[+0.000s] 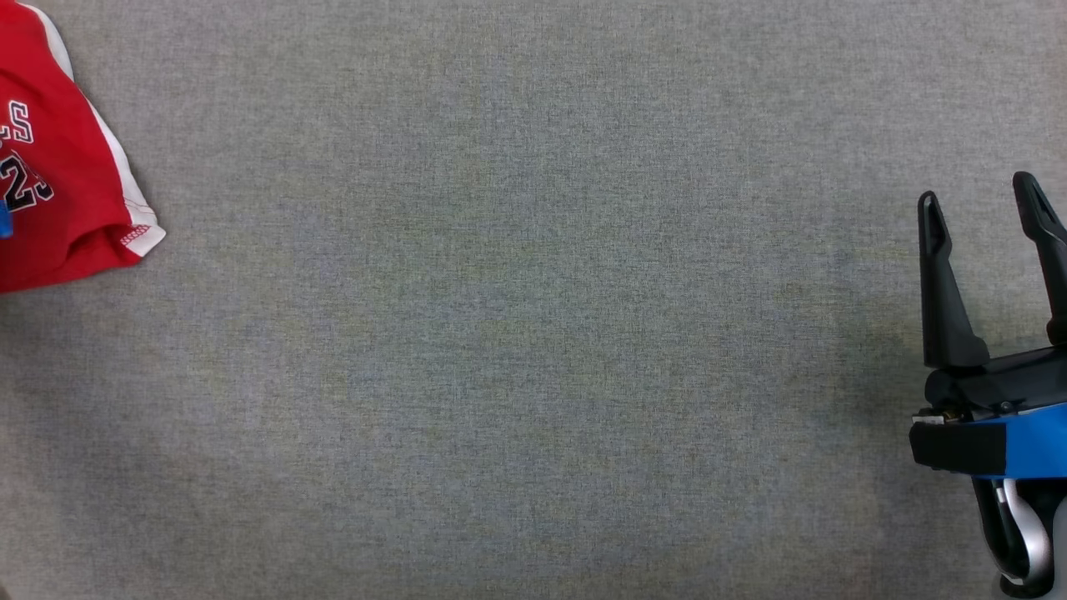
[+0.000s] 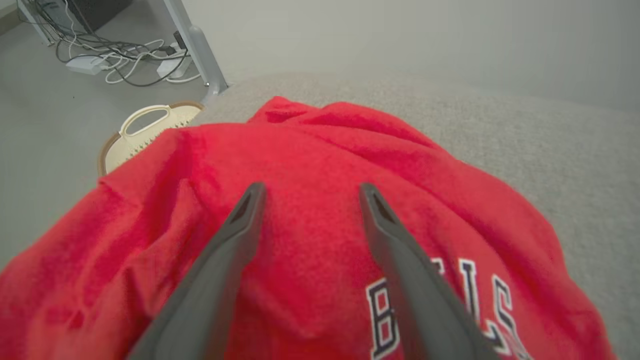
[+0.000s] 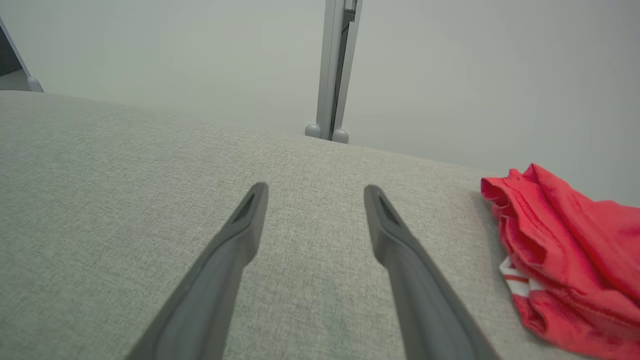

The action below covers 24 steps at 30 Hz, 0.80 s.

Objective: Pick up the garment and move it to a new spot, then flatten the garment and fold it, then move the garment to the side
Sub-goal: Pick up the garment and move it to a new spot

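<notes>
Evidently the first step is in hand: the garment [image 1: 62, 158], a red jersey with white trim and dark lettering, lies rumpled at the far left edge of the grey tabletop [image 1: 533, 333], neither flattened nor folded. From that I judge it is yet to be picked up.

The left claw [image 2: 311, 189] is spread wide and grasping nothing, both fingers pointing down over the middle of the red cloth, just beside the lettering. Whether the tips touch the fabric I cannot tell. The right claw [image 1: 977, 192] hangs at the right edge of the tabletop, also released and empty, over bare cloth and well apart from the garment.

Next, as I judge it, the left claw should sink into a raised fold and clench on enough fabric to lift the jersey. It then has to carry it right, toward the open middle, where both claws could reach it.

Counted:
- two garments;
- two claws, each with two dark fingers;
- one cream basket [image 2: 145, 131] on the floor beyond the tabletop's edge, seen from the left wrist.
</notes>
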Available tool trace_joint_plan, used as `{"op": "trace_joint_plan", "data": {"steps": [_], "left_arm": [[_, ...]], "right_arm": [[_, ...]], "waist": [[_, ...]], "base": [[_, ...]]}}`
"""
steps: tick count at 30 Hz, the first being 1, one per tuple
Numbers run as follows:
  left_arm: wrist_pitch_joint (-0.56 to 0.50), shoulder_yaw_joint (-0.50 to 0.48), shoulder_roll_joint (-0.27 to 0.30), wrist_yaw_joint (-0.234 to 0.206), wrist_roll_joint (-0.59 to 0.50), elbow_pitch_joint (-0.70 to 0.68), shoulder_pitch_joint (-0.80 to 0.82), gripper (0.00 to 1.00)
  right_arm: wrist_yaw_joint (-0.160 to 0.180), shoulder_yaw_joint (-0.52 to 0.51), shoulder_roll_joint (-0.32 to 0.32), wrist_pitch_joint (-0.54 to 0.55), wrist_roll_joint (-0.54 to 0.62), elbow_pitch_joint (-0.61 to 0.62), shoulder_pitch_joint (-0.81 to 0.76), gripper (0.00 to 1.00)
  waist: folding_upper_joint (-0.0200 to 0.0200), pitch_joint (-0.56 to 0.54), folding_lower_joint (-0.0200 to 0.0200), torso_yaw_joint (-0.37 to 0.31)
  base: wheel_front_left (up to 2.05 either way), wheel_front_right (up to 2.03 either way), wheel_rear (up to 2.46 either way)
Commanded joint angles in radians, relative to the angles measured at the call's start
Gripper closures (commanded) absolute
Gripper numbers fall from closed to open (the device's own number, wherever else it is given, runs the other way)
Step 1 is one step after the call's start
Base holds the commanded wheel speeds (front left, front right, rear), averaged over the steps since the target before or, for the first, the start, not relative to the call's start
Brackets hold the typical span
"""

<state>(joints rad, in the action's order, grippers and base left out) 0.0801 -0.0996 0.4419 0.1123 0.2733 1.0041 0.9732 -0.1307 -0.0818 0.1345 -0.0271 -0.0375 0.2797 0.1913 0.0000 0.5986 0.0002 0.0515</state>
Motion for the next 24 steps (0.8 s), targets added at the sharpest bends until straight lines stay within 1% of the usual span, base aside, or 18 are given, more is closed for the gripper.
{"op": "trace_joint_plan", "data": {"steps": [1,4,10,11,12,13,14,16,19,24], "left_arm": [[-0.029,0.007,-0.004,0.004,0.006,0.034,0.022,0.0],[-0.107,0.025,-0.014,0.01,0.016,0.11,0.032,0.0],[-0.217,0.041,-0.022,0.017,0.043,0.203,0.043,0.0],[-0.229,0.042,-0.023,0.018,0.049,0.21,0.044,0.22],[-0.238,0.043,-0.023,0.018,0.054,0.217,0.045,0.56],[-0.252,0.05,-0.025,0.016,0.056,0.224,0.045,1.0],[-0.276,0.055,-0.037,0.017,0.073,0.234,0.042,1.0],[-0.271,0.068,-0.039,0.018,0.077,0.227,0.041,1.0],[-0.225,0.088,-0.037,0.019,0.086,0.192,0.042,1.0],[-0.125,0.127,-0.005,0.019,0.085,0.135,0.069,1.0]], "right_arm": [[0.0,-0.005,0.005,0.004,0.003,0.011,-0.009,0.0],[0.0,-0.009,0.006,0.008,0.003,0.02,-0.008,0.0],[0.0,-0.002,0.002,0.014,0.008,0.025,-0.004,0.0],[0.0,-0.001,0.002,0.015,0.008,0.025,-0.004,0.0],[0.0,0.001,0.001,0.014,0.008,0.023,-0.003,0.0],[0.0,0.004,0.001,0.014,0.007,0.021,-0.001,0.0],[0.0,0.006,0.0,0.012,0.006,0.017,-0.001,0.0],[0.0,0.007,-0.001,0.009,0.004,0.015,-0.001,0.0],[0.0,0.005,-0.002,0.006,0.002,0.01,-0.006,0.0],[0.0,0.01,-0.011,-0.009,-0.004,-0.015,-0.012,0.0]], "waist": [[0.0,0.001,-0.0002,0.0],[0.0,0.001,-0.0002,0.001],[0.0,0.002,-0.0002,0.004],[0.0,0.002,-0.0002,0.004],[0.0,0.003,-0.0002,0.003],[0.0,0.003,-0.0002,0.002],[0.0,0.002,-0.0002,0.0],[0.0,-0.001,-0.0002,-0.003],[0.0,-0.012,-0.0002,-0.007],[0.0,-0.053,-0.0002,-0.011]], "base": [[0.0,0.0,0.0],[0.0,0.0,0.0],[0.0,0.0,0.0],[0.0,0.0,0.0],[0.0,0.0,0.0],[0.0,0.0,0.0],[0.0,0.0,0.0],[0.0,0.0,0.0],[0.0,0.0,0.0],[0.0,0.0,0.0]]}}
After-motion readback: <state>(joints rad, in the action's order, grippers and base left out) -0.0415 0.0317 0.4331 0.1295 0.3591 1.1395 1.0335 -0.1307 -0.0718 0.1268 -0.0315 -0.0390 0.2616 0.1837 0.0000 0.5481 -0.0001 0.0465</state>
